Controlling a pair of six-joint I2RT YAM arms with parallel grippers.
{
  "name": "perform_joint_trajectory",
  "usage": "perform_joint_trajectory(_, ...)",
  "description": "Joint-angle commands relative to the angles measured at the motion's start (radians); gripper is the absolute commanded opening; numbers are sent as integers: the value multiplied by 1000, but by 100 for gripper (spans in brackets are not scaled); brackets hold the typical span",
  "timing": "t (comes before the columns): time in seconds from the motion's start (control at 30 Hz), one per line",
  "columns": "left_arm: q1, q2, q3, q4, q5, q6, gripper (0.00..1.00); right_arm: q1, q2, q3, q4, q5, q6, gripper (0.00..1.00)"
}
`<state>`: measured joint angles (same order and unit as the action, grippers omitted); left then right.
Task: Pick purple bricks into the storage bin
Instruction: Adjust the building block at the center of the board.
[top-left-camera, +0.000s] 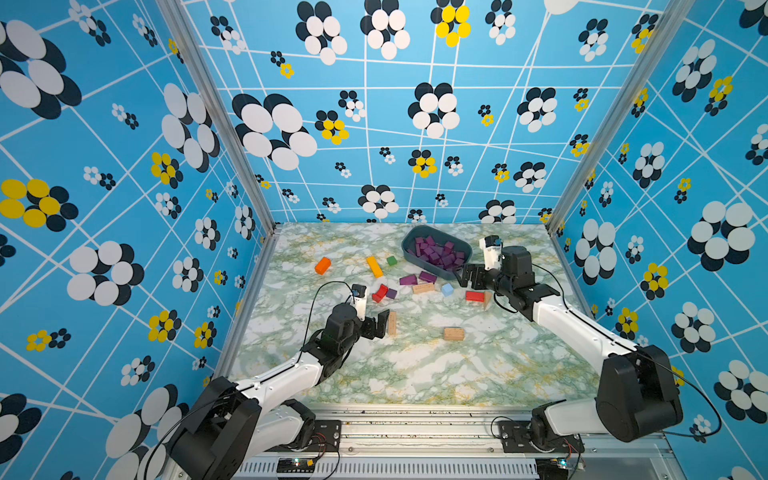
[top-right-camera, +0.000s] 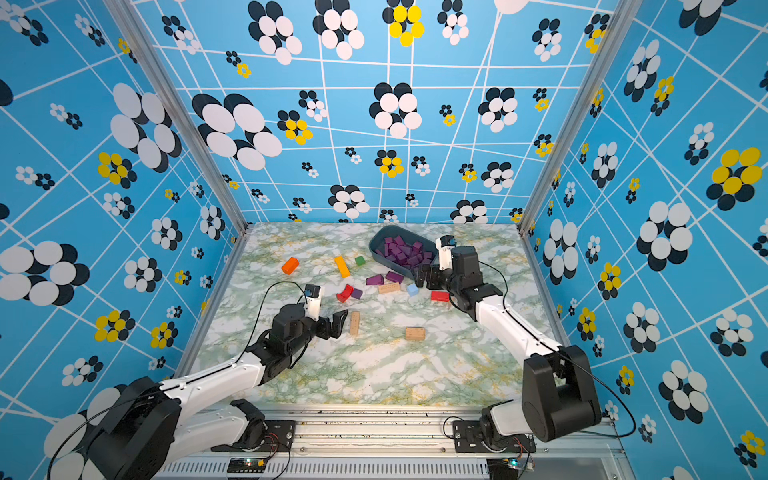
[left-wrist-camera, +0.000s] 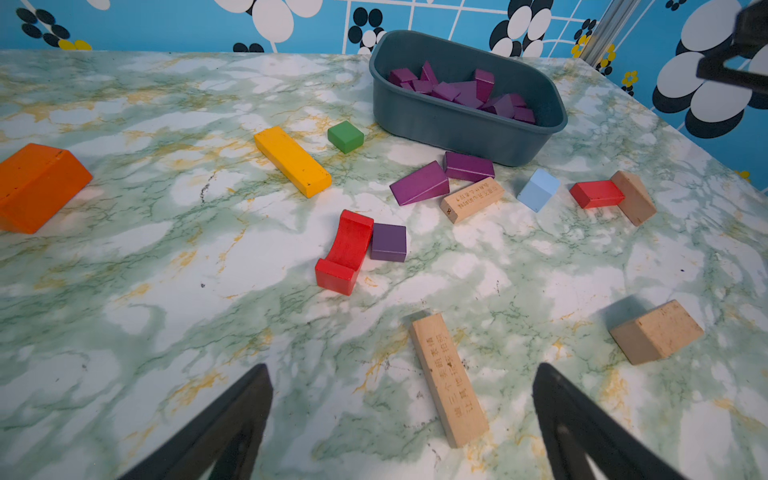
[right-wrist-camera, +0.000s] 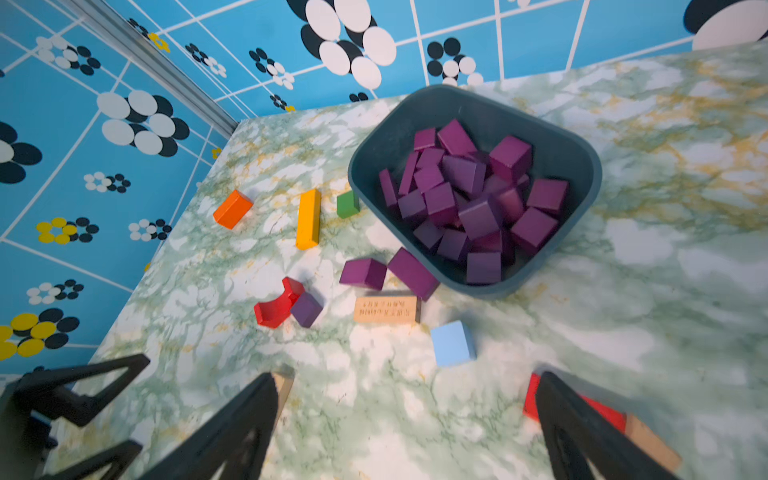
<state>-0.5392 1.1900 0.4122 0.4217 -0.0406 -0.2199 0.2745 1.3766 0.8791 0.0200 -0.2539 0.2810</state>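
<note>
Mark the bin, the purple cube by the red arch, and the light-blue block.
bin (left-wrist-camera: 457, 129): left wrist view, outer wall.
purple cube (left-wrist-camera: 388, 242): left wrist view, top face.
light-blue block (right-wrist-camera: 452, 343): right wrist view, top face.

Engraved characters on tan bar (left-wrist-camera: 449, 384), tan block (left-wrist-camera: 471, 199) (neither legible).

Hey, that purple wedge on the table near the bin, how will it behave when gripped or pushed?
The purple wedge looks like rigid painted wood, so probably no flex. Its sloped face may let a grip slip; the flat parallel sides seem safer. Resting on a broad flat face, it should slide, not roll.
</note>
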Motion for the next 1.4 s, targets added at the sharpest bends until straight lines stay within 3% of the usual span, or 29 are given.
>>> perform_joint_trajectory(0.0,10,49,85,-99,13,22,99,4,-78,-89,53,-41,-6,99)
perform_joint_trajectory(0.2,21,228,237,-191,29,-12,100,5,-173,-300,216,-157,46,99)
perform_joint_trajectory(0.4,26,398,390,-305,35,-1,85,4,-197,-409,254,-157,65,99)
perform_joint_trajectory(0.57,32,512,504,-386,61,25,66,5,-246,-492,356,-142,108,99)
perform_joint_trajectory(0.7,31,575,586,-454,50,33,62,5,-270,-521,391,-136,118,99)
perform_joint_trajectory(1.37,33,749,796,-608,3,74,61,4,-264,-526,370,-80,122,99)
